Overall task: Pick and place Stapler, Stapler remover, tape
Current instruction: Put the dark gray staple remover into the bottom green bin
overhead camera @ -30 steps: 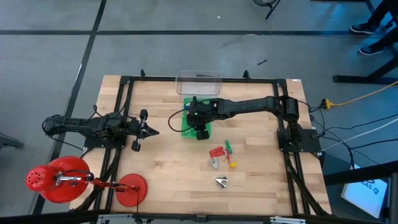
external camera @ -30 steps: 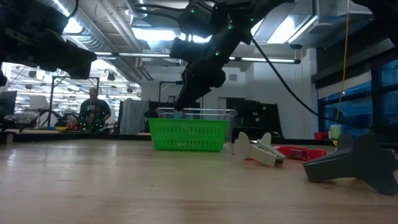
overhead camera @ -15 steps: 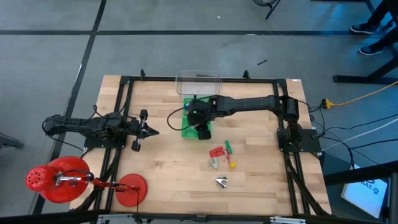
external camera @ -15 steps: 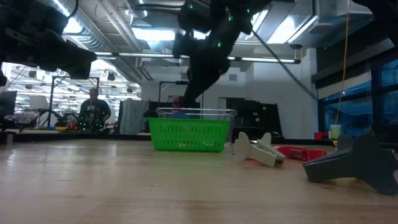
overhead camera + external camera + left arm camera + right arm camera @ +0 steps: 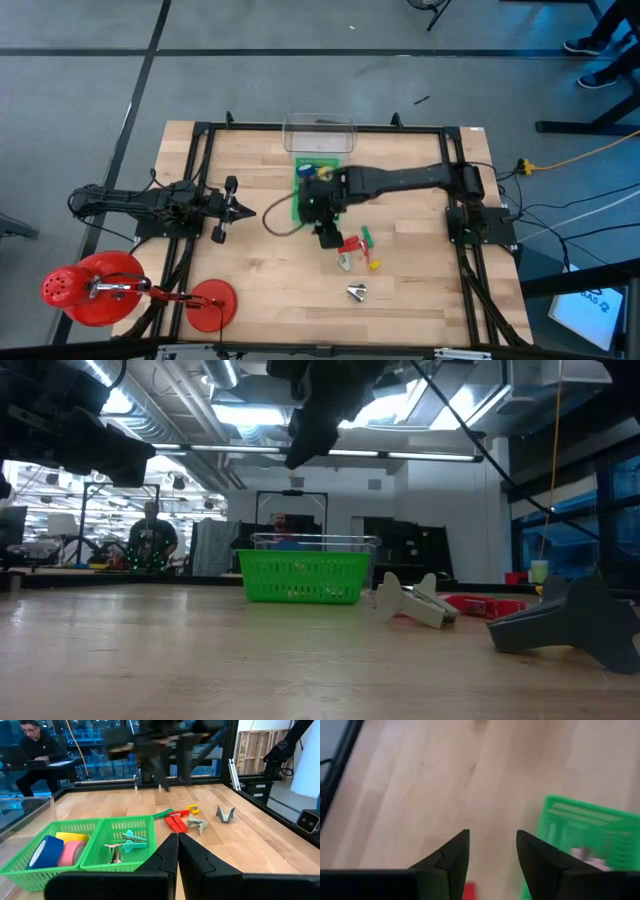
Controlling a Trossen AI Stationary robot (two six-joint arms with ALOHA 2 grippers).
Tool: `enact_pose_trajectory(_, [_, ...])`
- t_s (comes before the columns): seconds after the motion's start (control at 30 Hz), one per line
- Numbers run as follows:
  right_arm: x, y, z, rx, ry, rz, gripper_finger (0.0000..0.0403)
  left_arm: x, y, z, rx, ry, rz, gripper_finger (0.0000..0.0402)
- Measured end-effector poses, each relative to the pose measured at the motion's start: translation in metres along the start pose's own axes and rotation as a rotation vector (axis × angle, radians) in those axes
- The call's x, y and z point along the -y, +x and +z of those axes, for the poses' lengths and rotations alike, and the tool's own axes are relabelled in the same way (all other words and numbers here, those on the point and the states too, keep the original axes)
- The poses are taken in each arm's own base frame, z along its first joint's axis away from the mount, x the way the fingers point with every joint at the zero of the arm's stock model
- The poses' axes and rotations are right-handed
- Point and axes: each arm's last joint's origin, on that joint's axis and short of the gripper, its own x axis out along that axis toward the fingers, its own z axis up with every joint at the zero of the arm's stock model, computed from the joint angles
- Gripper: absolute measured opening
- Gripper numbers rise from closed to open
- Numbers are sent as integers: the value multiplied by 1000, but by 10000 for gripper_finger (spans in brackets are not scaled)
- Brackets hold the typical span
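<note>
Room: the low view looks across into a big hall with ceiling lights and a seated person (image 5: 150, 535) far behind the left side; the left wrist view shows a person (image 5: 37, 750) at a desk beyond the table's frame.
Table: pale wood table (image 5: 270, 290) inside a black frame, on a grey floor.
Right arm: reaches from the right side to the middle; in the low view it is a dark, blurred mass cut off by the top edge.
Left arm: waits at the table's left edge, left gripper (image 5: 240, 210) pointing toward the middle, its fingers (image 5: 167, 855) pressed together with nothing between them.
Green basket: green basket (image 5: 298, 178) sits far of centre, partly covered by the right arm from above; two compartments show in the left wrist view (image 5: 100, 847).
Right gripper: right gripper (image 5: 326, 238) hangs above the bare wood just near of the basket, fingers (image 5: 452, 857) parted to a middling gap, empty.
Clear bin: clear bin (image 5: 318, 133) stands at the far edge, behind the basket.
Tape: tape (image 5: 55, 851) rolls, blue, yellow and pink, lie in one basket compartment; from above only a blue and yellow bit (image 5: 305, 170) peeks out.
Stapler: red stapler (image 5: 347, 244) lies on the wood right of the right gripper.
Stapler removers: one stapler remover (image 5: 356, 292) sits alone nearer the front, another (image 5: 345, 262) beside the stapler; small teal pieces in the second compartment (image 5: 127, 842) are probably more, hard to make out.
</note>
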Motion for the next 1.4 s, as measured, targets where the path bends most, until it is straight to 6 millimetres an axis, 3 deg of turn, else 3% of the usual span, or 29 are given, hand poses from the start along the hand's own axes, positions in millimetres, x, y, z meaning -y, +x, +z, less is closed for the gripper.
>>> enact_pose_trajectory(0.4, [-76,55,-36,-153,215,-74,165,0,0,0,0,0,0,8])
enact_pose_trajectory(0.8, [-150,77,-66,-210,430,-86,165,0,0,0,0,0,0,6])
enact_pose_trajectory(1.03, [-163,93,-94,-261,557,-116,165,0,0,0,0,0,0,7])
enact_pose_trajectory(1.23, [-164,100,-95,-223,600,-44,172,0,0,0,0,0,0,4])
enact_pose_trajectory(1.4, [-162,100,-94,-261,618,36,216,0,0,0,0,0,0,8])
